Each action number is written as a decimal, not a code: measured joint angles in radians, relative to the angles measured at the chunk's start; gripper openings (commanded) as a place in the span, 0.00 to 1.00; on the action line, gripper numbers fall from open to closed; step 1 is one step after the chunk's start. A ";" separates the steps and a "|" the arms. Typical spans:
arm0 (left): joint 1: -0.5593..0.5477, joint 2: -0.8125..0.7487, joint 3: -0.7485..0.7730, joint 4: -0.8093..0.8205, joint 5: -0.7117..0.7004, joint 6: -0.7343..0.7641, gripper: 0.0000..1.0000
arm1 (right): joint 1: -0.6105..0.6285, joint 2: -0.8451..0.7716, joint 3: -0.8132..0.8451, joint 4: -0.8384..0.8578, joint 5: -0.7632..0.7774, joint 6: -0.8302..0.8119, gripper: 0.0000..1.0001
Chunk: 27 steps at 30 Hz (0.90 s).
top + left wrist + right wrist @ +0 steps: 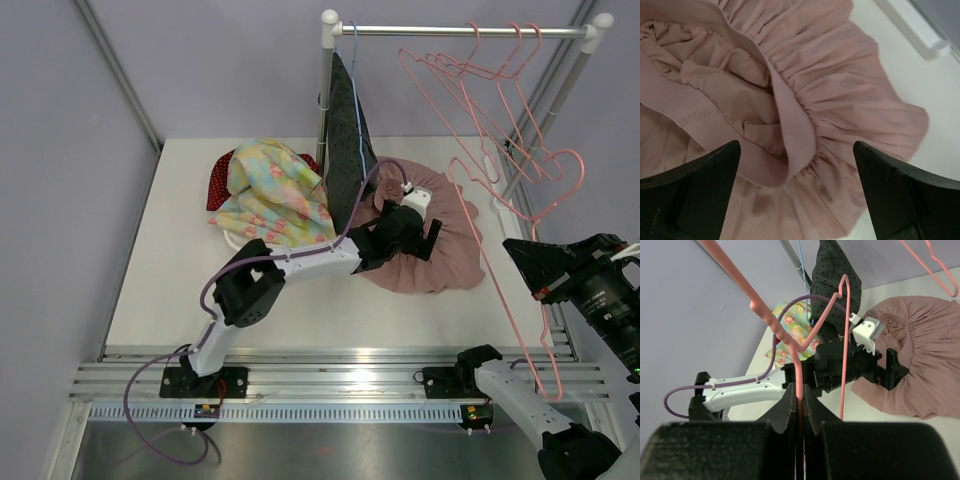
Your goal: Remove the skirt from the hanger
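Black left fingers [695, 190] flank the gathered, ruffled pink skirt [840, 90].

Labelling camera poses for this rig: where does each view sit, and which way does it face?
Top external: above and behind the bases, looking down at the table; left arm and right arm show.
Left wrist: close over the pink skirt, facing down; the left gripper shows, open.
Right wrist: looks past the right gripper, shut on the pink hanger, toward the left arm.
Shared: all three see the skirt.

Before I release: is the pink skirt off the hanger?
Off. The pink skirt lies spread on the table; the right gripper holds the bare pink hanger apart.
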 measured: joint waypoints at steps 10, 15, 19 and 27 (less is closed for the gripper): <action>0.055 0.204 0.099 -0.054 0.172 -0.076 0.00 | 0.000 -0.045 -0.031 -0.013 0.012 -0.016 0.00; -0.023 -0.078 -0.214 -0.104 0.154 -0.095 0.00 | 0.000 -0.045 -0.100 -0.002 0.019 -0.023 0.00; -0.195 -0.465 -0.253 -0.283 -0.056 -0.084 0.00 | 0.000 -0.045 -0.129 0.013 0.030 -0.027 0.00; -0.135 -1.002 -0.087 -0.571 -0.371 0.024 0.00 | 0.000 -0.045 -0.223 0.083 0.026 -0.022 0.00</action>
